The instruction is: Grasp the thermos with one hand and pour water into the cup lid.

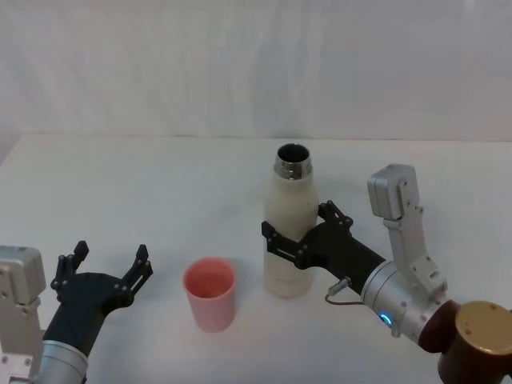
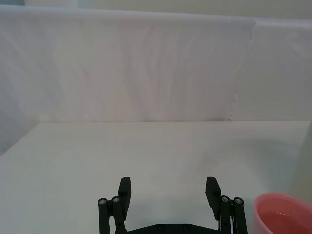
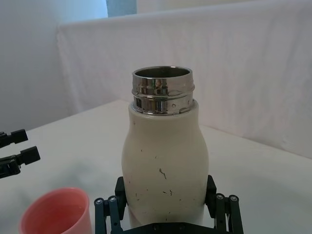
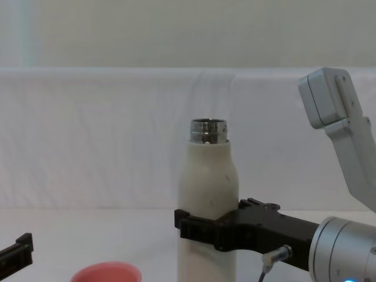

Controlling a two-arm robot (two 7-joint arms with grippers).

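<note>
A white table (image 1: pixel 120 184) stands in front of a pale draped backdrop, with two robot arms reaching in from the near edge. Near the middle of the table a tall cream-white thermos (image 1: pixel 291 232) stands upright, its shiny steel neck open at the top with no cap on it. The right tool (image 1: pixel 298 232), black and two-jawed on a silver-grey wrist, comes in from the right and has one jaw on each side of the thermos body, low down and well below the shoulders; the jaws look pressed against it, so the thermos appears gripped, though its base seems to rest on the table. Holding it low on the wide part likely gives a steady grip and leaves the neck free for tipping. Just to the left of the thermos, close but not touching, sits the small salmon-pink cup lid (image 1: pixel 210 293), open side up; whether it holds any water cannot be told. Its place beside the thermos suits a short tilt toward it. The left tool (image 1: pixel 108 262) rests farther left near the table's front edge, jaws spread apart and gripping nothing, apart from the cup lid. No pouring has begun.
</note>
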